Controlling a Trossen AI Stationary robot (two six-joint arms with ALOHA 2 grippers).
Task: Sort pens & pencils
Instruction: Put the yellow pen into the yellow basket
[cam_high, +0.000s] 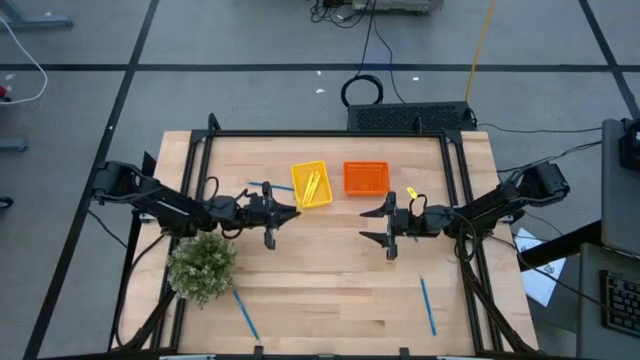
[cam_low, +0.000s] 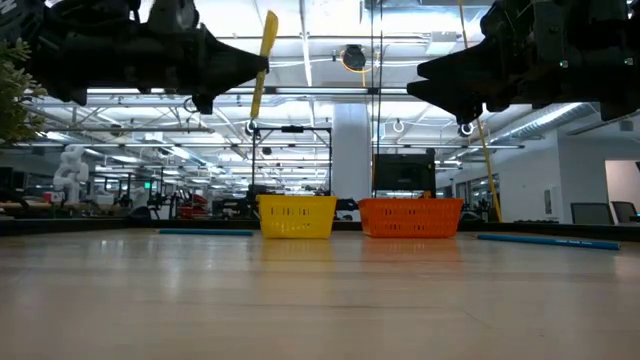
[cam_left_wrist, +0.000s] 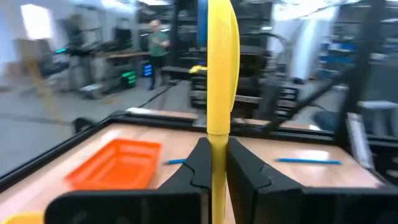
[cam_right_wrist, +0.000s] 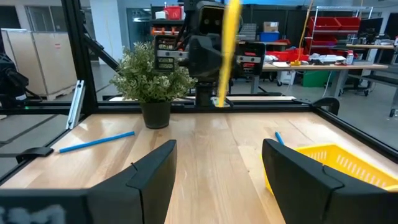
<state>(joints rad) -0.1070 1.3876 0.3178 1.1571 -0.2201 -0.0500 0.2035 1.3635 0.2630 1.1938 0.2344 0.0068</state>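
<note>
One thin yellow pen (cam_left_wrist: 221, 81) stands upright, pinched in the left gripper (cam_high: 290, 212) beside the yellow mesh tray (cam_high: 311, 184). Best to centre it over that tray and tip it flat before letting go. The right gripper (cam_high: 375, 224) waits spread wide, empty.

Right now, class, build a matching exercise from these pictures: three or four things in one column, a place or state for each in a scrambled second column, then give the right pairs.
Things:
1. yellow plastic basket
2. orange plastic basket
3. left gripper
4. right gripper

Places or states:
A. open, holding nothing
B. shut on an upright yellow pen
C. yellow pens lie inside
D. nothing seen inside from above

Pairs: 1-C, 2-D, 3-B, 4-A
</note>
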